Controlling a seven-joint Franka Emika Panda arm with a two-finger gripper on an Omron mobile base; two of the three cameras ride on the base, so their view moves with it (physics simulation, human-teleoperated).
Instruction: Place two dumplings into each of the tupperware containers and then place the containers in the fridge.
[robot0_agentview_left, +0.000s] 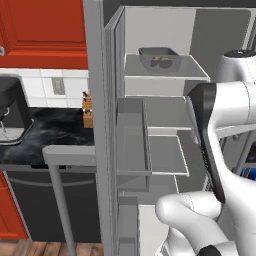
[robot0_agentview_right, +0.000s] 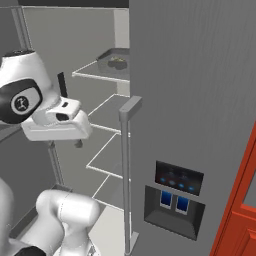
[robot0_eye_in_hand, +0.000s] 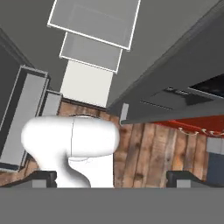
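Standing open, the fridge (robot0_agentview_left: 165, 125) shows its shelves with one tupperware container (robot0_agentview_left: 160, 57) on the top one.
Against that fridge, the left door (robot0_agentview_left: 112, 130) swings out beside the dark table (robot0_agentview_left: 50, 130), and the right door (robot0_agentview_right: 200, 100) carries the dispenser panel (robot0_agentview_right: 176, 197). Dumplings (robot0_agentview_left: 161, 61) lie inside the container, their count unclear. The pincer (robot0_eye_in_hand: 111, 179) hangs before the shelves, pointing down at the wood floor (robot0_eye_in_hand: 148, 153), fingertips (robot0_eye_in_hand: 43, 178) spread wide, holding nothing.

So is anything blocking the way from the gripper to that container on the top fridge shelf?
Nothing visible does. The tupperware container sits on the top shelf of the fridge, whose left door is swung open. The open gripper points down at the floor, away from the shelves.
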